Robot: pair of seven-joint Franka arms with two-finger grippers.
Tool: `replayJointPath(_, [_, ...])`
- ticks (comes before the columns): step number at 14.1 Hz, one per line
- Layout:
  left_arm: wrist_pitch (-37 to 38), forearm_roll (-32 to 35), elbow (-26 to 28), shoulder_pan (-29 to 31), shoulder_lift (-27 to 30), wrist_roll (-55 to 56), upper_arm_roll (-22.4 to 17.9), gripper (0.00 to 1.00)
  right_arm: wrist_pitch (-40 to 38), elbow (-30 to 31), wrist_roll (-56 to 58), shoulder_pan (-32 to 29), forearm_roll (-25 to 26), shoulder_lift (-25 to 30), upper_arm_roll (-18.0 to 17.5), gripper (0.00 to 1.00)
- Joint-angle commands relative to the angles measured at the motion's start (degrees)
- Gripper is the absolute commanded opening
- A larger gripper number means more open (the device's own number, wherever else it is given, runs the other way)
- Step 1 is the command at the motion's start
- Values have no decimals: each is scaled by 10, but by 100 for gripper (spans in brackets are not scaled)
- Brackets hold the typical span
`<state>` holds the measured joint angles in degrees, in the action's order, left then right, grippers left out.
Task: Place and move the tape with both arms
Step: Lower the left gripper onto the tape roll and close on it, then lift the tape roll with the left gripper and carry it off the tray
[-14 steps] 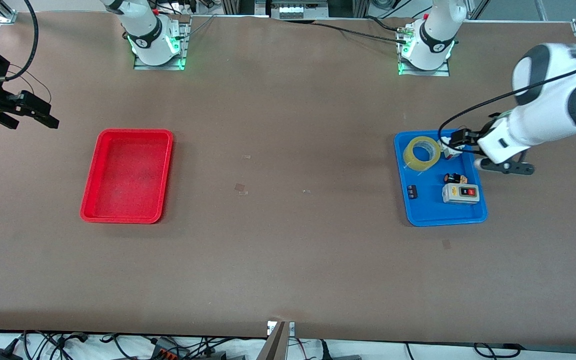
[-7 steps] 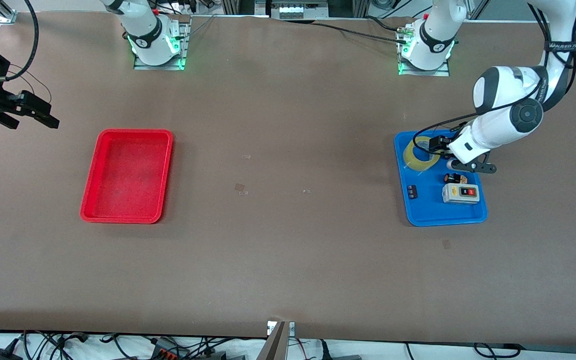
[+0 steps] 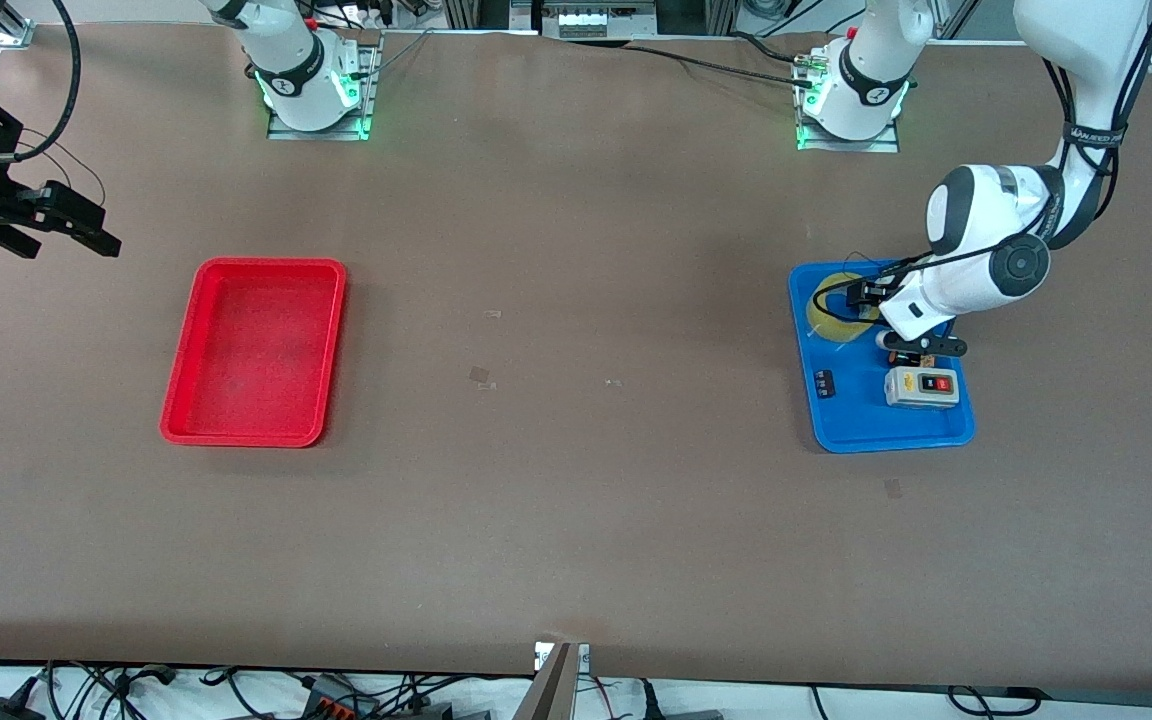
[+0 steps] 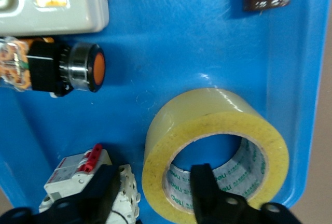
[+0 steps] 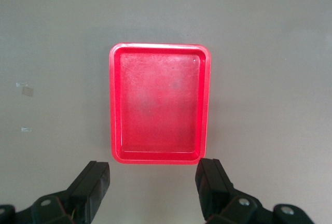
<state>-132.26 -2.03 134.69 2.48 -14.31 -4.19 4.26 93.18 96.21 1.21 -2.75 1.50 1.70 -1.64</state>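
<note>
The tape [image 4: 215, 149], stiff, light and slick-sided in the blue tray [image 3: 851, 425], suits a wall pinch: left tool [image 4: 155, 190] straddles it, not yet clamped; right tool [image 5: 154, 182] waits agape above the red tray [image 5: 160, 102].

Left gripper [image 4: 155, 193] lowered onto tape [image 4: 215, 146] (one finger inside its hole), fingers [image 4: 205, 187] narrowing

Left hand [image 4: 155, 190] straddling, still mostly open; right hand [image 5: 153, 182] open.
</note>
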Motion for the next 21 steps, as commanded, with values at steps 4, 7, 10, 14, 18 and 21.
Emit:
replayJointPath(4, [68, 10, -40, 6, 8, -6, 4, 0, -5, 1, 14, -9, -7, 8, -5, 99])
replayJointPath(7, [226, 4, -169, 5, -3, 1, 6, 0, -5, 0, 14, -9, -7, 8, -6, 99])
replayJointPath(10, [269, -27, -223, -5, -34, 49, 34, 0, -5, -12, 15, -2, -7, 7, -6, 99])
replayJointPath(14, [265, -46, -331, -116, -132, 277, 57, 0, -6, -11, 17, -1, -7, 2, -6, 99])
replayJointPath(18, [263, -104, -529, -242, -279, 491, 57, 0, -6, -9, 5, 2, -7, -3, -6, 99])
replayJointPath(21, [180, -139, -563, -307, -309, 555, 57, 4, -5, -10, 13, -1, -7, -25, -6, 99])
